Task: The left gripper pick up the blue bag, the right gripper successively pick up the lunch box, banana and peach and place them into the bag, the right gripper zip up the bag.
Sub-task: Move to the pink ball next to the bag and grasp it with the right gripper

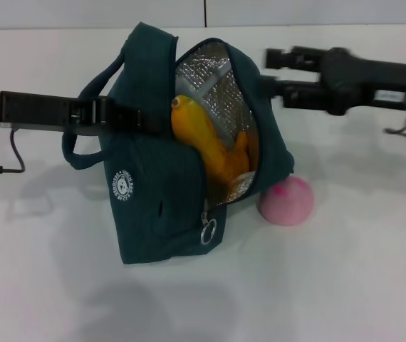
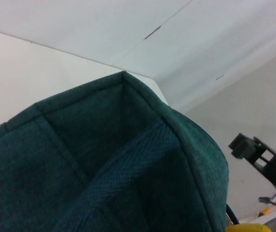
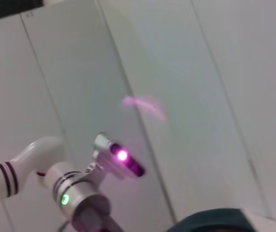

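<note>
While the blue bag (image 1: 157, 206) is standing tilted on the white table (image 1: 345, 285) with its flap hanging open, the left gripper (image 1: 117, 115) is reaching in from the side and clamping its jaws on the bag's upper fabric next to the loop handles (image 1: 89, 107), so the bag is hanging partly from that grip. Silver foil lining (image 1: 210, 78) is showing through the opening, on the far side of those jaws from the arm. The left wrist view is filling up with teal cloth (image 2: 104, 164) pressed close to the camera, which fits a tight hold on the bag.

Across the opening, the right gripper (image 1: 276, 71) is hovering just beside the bag's top edge, a little higher than the left jaws; its two fingers are standing apart with nothing between them. Its arm is stretching off to the robot's right, above the table.

Inside the bag, the banana (image 1: 206, 139) is leaning upright against the lining, just beyond the left jaws and below the right ones. The peach (image 1: 286, 201) is sitting on the table, touching the bag's lower corner, well below the right gripper's fingers. A ring zip pull (image 1: 208, 231) is dangling at the bottom of the opening, beside a small round white logo (image 1: 122, 187). Whether the lunch box is in the bag, I cannot tell.
</note>
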You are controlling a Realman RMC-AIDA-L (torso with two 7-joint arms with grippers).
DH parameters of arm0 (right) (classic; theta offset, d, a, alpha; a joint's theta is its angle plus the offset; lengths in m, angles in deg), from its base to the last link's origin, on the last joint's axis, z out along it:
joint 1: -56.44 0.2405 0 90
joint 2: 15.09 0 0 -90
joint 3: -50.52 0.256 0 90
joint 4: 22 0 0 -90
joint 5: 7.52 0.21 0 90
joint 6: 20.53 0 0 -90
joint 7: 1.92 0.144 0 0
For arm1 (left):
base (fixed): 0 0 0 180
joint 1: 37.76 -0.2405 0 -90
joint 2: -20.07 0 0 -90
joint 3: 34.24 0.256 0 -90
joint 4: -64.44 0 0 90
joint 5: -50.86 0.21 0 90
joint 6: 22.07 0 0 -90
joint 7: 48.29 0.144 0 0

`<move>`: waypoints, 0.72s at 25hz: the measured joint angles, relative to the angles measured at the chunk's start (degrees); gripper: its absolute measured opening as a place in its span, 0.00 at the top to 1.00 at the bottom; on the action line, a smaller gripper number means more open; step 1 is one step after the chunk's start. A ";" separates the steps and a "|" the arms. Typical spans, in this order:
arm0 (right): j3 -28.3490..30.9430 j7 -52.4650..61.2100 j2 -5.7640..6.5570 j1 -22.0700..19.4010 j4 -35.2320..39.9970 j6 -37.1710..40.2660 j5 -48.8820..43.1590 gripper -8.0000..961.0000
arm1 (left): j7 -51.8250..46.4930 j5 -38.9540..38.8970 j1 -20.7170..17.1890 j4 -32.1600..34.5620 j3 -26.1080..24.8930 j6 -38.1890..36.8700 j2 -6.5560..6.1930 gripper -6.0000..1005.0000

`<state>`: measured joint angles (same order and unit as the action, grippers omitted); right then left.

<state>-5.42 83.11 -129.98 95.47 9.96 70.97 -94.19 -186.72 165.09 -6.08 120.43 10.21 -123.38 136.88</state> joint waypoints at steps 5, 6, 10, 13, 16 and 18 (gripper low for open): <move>-0.42 4.69 1.93 -4.88 11.41 0.19 -4.50 0.25 | 0.00 0.00 -0.27 0.00 -0.63 0.07 0.00 0.96; -0.38 5.71 2.49 -5.40 12.98 0.20 -6.84 0.25 | 0.00 0.00 -0.41 0.00 -0.68 0.07 -0.01 0.96; -0.14 9.63 4.21 -6.56 17.93 0.43 -15.68 0.25 | 0.00 -0.02 -0.67 0.00 -0.69 0.07 -0.01 0.96; 0.01 10.02 4.76 -7.41 21.03 0.47 -24.18 0.25 | 0.00 -0.04 -0.74 0.00 -0.69 0.07 -0.01 0.96; -0.17 9.97 4.87 -7.31 21.22 0.56 -26.80 0.25 | 0.00 -0.05 -0.72 0.00 -0.69 0.07 -0.04 0.96; -0.36 9.96 4.38 -7.12 21.12 0.55 -28.25 0.25 | 0.00 -0.06 -0.63 0.00 -0.69 0.07 -0.11 0.96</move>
<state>-5.79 93.06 -125.60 88.36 31.07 71.52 -122.45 -186.72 165.03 -6.71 120.43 9.52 -123.31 136.77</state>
